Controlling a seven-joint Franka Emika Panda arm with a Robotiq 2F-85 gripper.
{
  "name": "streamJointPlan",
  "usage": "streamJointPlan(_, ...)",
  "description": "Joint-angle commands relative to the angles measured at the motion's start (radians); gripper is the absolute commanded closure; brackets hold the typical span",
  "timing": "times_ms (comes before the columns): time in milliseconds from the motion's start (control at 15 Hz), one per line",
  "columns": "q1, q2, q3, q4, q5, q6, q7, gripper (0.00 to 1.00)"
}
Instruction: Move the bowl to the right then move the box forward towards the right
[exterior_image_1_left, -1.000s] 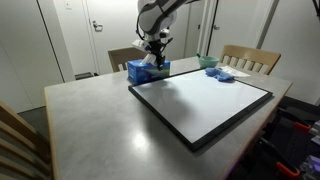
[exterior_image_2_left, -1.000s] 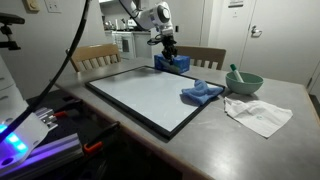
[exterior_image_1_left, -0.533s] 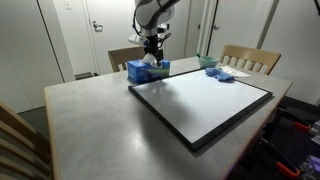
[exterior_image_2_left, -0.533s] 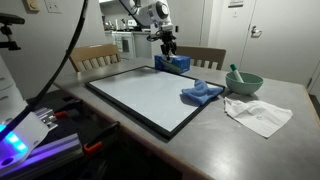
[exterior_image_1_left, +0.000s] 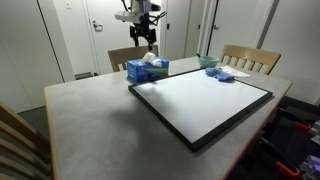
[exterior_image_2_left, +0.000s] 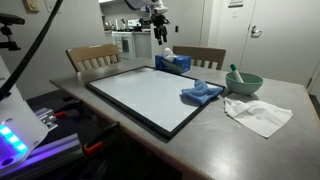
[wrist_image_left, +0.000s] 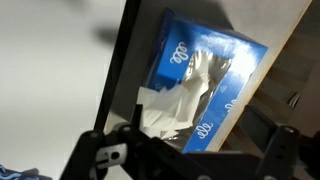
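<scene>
Shows gripper (exterior_image_1_left: 143, 40) spread and empty, hovering well above box (exterior_image_1_left: 148, 69) on tabletop (exterior_image_1_left: 90, 120). Suggests bowl (exterior_image_2_left: 243, 81) already placed; leaves box move unconfirmed, possibly finished.

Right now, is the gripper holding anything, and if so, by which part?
Nothing is held. The gripper hangs open above the blue tissue box, clear of it, with nothing between its fingers.
</scene>
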Motion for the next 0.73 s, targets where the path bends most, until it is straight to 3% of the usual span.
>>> streamJointPlan(0, -0.007, -0.123, 0.061, -0.138, 0.056, 0.01, -0.12, 0.0)
streamJointPlan(667, -0.006, -0.262, 0.102, -0.347, 0.136, 0.061, -0.279, 0.0)
